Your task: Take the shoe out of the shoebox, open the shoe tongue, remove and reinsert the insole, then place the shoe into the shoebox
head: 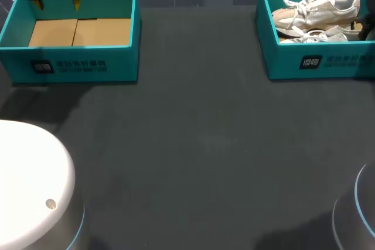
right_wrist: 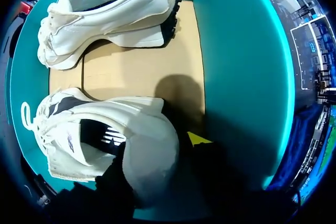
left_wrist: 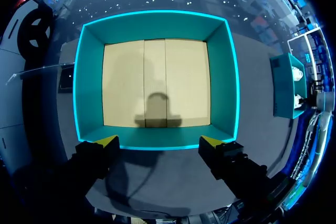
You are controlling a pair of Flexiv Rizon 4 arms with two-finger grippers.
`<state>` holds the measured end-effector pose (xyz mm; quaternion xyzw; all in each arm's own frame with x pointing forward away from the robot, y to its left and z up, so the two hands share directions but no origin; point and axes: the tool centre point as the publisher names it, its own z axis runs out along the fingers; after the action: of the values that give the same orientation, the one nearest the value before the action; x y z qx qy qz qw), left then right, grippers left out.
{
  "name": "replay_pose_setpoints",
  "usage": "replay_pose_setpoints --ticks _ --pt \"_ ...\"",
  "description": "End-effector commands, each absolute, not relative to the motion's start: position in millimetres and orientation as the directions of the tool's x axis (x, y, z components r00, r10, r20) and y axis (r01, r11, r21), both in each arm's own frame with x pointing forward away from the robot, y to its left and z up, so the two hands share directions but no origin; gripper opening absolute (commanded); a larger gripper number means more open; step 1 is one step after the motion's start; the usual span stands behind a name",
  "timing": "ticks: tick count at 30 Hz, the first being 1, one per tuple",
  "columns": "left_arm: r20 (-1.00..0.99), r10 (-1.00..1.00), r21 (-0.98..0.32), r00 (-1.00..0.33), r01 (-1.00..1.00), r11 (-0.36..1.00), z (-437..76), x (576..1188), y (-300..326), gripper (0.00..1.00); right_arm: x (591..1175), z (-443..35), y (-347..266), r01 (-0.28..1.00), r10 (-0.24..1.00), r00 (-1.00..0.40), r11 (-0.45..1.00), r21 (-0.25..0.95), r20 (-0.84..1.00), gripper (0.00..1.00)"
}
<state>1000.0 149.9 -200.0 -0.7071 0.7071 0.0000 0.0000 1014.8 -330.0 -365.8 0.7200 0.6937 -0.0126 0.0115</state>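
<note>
Two white shoes lie in the teal shoebox (head: 310, 62) at the back right. The near shoe (right_wrist: 100, 129) lies with its heel toward my right gripper (right_wrist: 157, 153). One finger is down inside the shoe's opening and the yellow-tipped finger (right_wrist: 197, 139) stands just outside the heel, a small gap showing, and the gripper is closing around the heel. The far shoe (right_wrist: 105, 11) rests along the opposite wall. In the head view only the dark right arm (head: 369, 24) shows at the box's right end. My left gripper (head: 57, 1) hangs open over the other box.
An empty teal box (left_wrist: 157, 24) with a cardboard floor stands at the back left, under my left gripper (left_wrist: 158, 141). The dark tabletop (head: 199, 144) spreads between the two boxes. A white robot part sits at the front left corner, a dark grey one at the front right.
</note>
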Motion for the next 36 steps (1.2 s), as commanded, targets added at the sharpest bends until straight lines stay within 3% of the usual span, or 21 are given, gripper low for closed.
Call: replay_pose_setpoints --ticks 1,2,36 --pt "0.000 -1.000 0.000 0.000 -1.000 0.000 -200 1000 150 1.00 1015 -366 -330 0.999 0.999 0.040 -0.040 -0.002 -0.026 0.15" --pt "0.000 -1.000 0.000 0.000 -1.000 0.000 -200 1000 150 1.00 1015 -365 -330 0.999 0.999 0.040 -0.040 -0.002 -0.026 0.00" --pt "0.000 -1.000 0.000 0.000 -1.000 0.000 -200 1000 150 1.00 1020 -311 -333 0.998 0.998 0.045 -0.042 0.051 -0.052 0.00"
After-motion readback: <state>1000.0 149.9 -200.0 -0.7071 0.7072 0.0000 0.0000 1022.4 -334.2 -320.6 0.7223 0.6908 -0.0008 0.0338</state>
